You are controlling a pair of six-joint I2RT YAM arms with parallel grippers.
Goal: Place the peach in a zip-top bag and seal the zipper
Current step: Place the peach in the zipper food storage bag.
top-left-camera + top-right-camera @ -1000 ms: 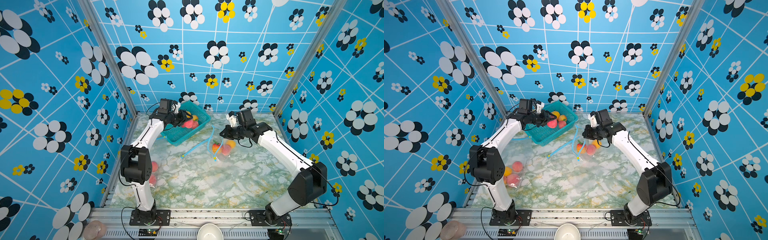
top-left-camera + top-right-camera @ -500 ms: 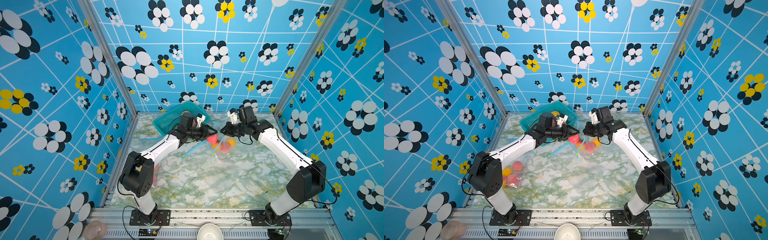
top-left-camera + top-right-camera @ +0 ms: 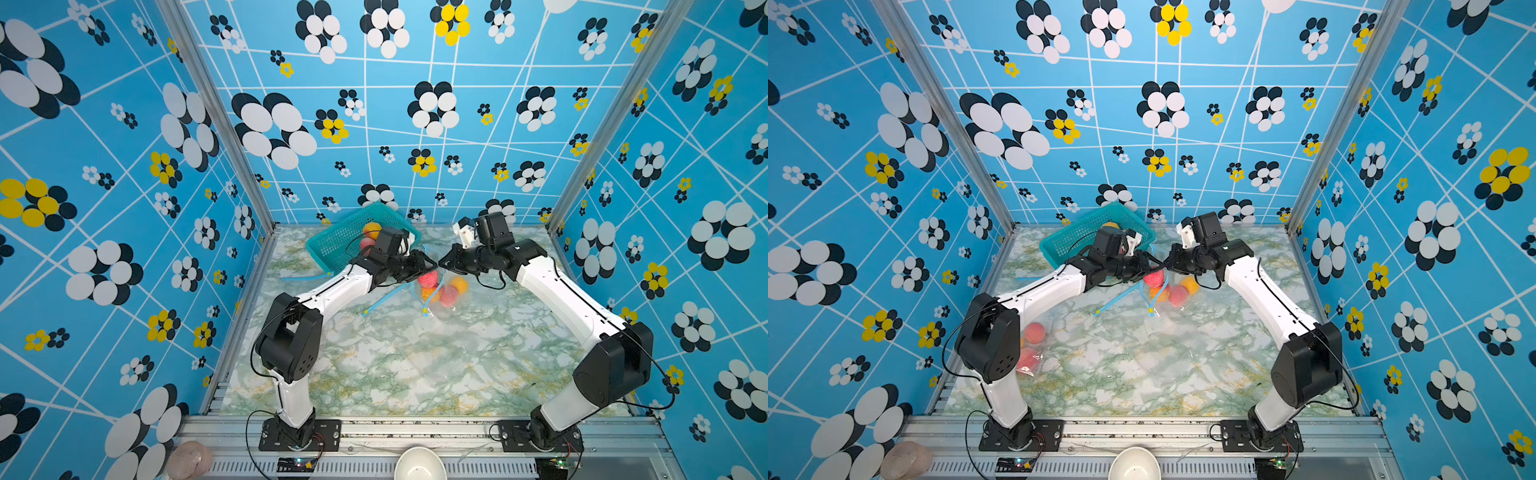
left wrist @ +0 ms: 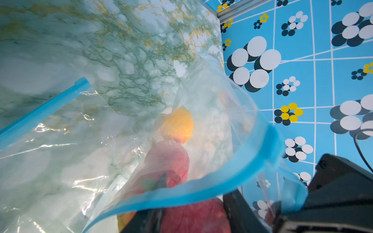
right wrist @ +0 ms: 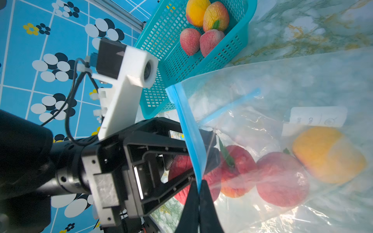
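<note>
Nearest, at the bottom edge in both top views, a white bowl (image 3: 417,465) sits in front of my arm bases. A little further in, at the left of the marbled tabletop (image 3: 1142,374), a second bag (image 3: 1038,349) with red fruit in it lies beside my left elbow, partly hidden by it.

At the centre of the frame my two hands meet tip to tip. My right hand (image 5: 199,189) is pressed together, pinching the blue zipper strip (image 5: 188,125) of the clear bag (image 5: 282,84) and holding its mouth up off the tabletop. My left hand (image 3: 428,266) is half spread around a red peach (image 3: 428,279), gripping it right at the bag's mouth. In the right wrist view the fruit sits half across the blue strip. The zipper is unsealed. Deeper in the bag lie three more fruits (image 5: 280,179), one red-orange, one red and one yellow.

Beyond my left hand, toward the back wall, the teal basket (image 3: 332,245) holds loose fruit (image 5: 201,26).
</note>
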